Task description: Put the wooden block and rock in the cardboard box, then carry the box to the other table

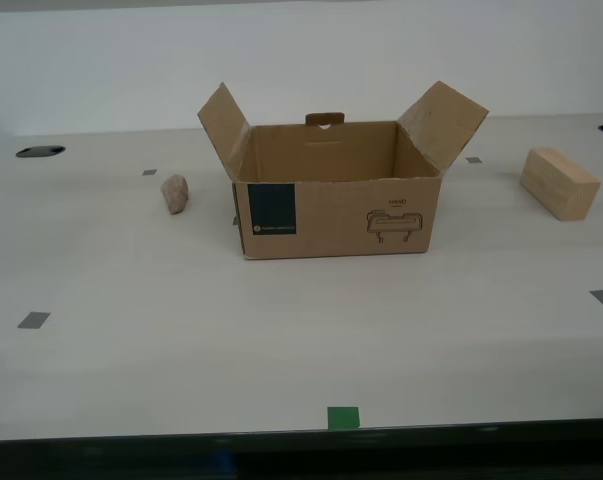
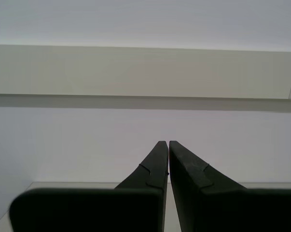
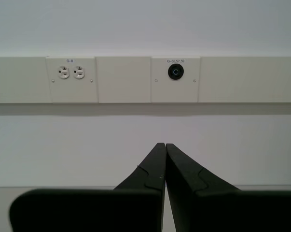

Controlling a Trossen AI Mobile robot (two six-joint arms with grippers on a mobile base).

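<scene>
The cardboard box [image 1: 336, 205] stands upright at the centre of the exterior view on the smooth white tabletop [image 1: 281, 340], all flaps raised and the interior apparently empty. The rock [image 1: 175, 194] lies on the tabletop left of centre in the frame, near the box but clear of it. The wooden block [image 1: 558, 183] sits at the right of the frame, well apart from the box. Neither item is loaded; no arm appears in the exterior view. My first gripper [image 3: 164, 147] has its jaws closed tip to tip with nothing between them and faces a wall panel carrying a twin outlet [image 3: 71, 72] and a round socket [image 3: 174, 72]. My second gripper [image 2: 164, 145] is likewise closed and empty, facing a blank wall. Assessment: the rock looks hard, dense and lumpy, so the pads should close across its narrowest width to avoid it rolling out. The block appears light, stiff and flat-sided; grip across its short faces. The box is light corrugated card that will flex; it is best lifted by opposite side walls with both grippers, not by the flaps.
</scene>
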